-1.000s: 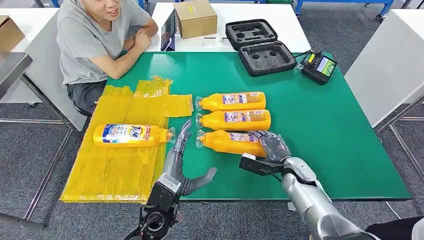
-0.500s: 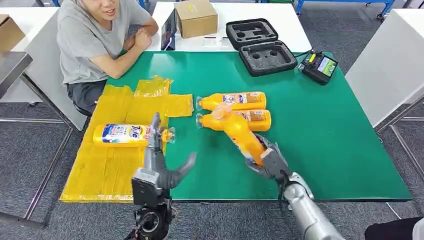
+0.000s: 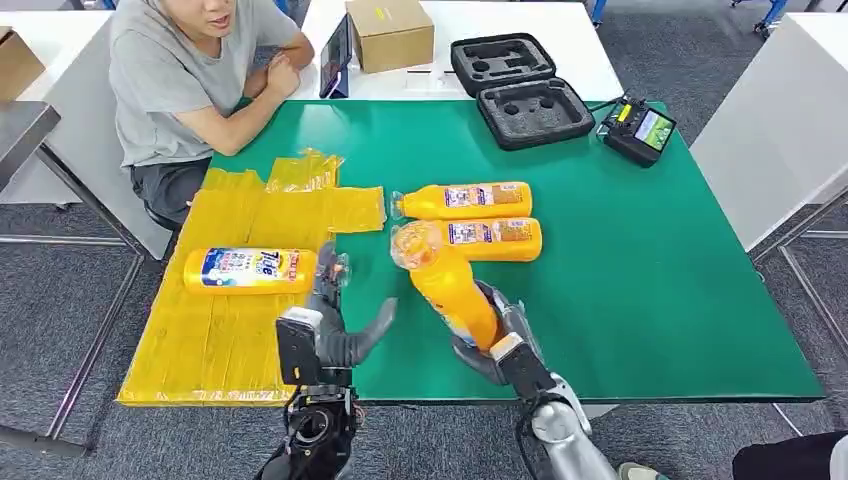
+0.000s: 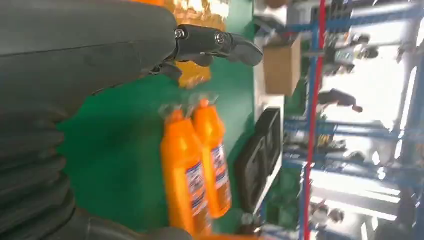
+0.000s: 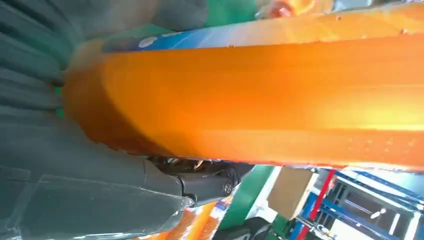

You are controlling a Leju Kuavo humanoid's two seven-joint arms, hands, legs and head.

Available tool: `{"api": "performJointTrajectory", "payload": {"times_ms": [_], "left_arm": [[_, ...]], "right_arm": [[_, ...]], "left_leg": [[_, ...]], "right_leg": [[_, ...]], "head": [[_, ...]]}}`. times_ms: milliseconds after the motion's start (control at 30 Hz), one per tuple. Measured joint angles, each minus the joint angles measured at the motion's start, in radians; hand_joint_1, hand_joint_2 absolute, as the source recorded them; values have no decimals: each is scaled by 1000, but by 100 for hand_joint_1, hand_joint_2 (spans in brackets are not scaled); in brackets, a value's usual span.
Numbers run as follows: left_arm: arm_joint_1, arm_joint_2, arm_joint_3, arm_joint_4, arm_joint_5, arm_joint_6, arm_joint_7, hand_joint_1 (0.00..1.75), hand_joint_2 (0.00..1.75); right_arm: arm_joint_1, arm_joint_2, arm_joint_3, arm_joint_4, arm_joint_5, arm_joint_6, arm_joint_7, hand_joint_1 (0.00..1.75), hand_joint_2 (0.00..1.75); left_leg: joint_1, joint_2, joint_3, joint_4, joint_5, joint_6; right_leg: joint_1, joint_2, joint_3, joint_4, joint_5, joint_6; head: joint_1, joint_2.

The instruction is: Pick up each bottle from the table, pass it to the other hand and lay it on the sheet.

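My right hand (image 3: pixel 500 335) grips an orange bottle (image 3: pixel 445 280) by its lower end and holds it tilted above the green table (image 3: pixel 640 260), cap end up and toward the left. The same bottle (image 5: pixel 280 90) crosses the right wrist view, clasped by the hand (image 5: pixel 75 165). My left hand (image 3: pixel 335 320) hovers open just left of it, fingers spread, by the sheet's edge. Two more orange bottles (image 3: pixel 465 201) (image 3: pixel 490 238) lie side by side on the table, also seen from the left wrist (image 4: pixel 197 165) past the left hand (image 4: pixel 75 75). One labelled bottle (image 3: pixel 250 270) lies on the yellow sheet (image 3: pixel 220 340).
A person sits at the table's far left corner, arms resting on its edge (image 3: pixel 190 80). An open black foam case (image 3: pixel 520 90), a handheld controller (image 3: pixel 640 130), a cardboard box (image 3: pixel 390 35) and a tablet (image 3: pixel 335 60) stand at the back.
My right hand lifted the nearest bottle off the table, tipped it cap-up and carried it left. My left hand drew back a little and turned toward it.
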Motion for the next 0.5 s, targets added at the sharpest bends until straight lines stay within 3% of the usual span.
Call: {"api": "performJointTrajectory", "payload": {"times_ms": [500], "left_arm": [[-20,-8,-4,96,-18,-27,0,0,175]], "right_arm": [[-39,22,33,6,-57,-36,0,175,175]], "left_leg": [[0,0,-2,0,0,0]], "right_leg": [[0,0,-1,0,0,0]], "head": [[0,0]]}}
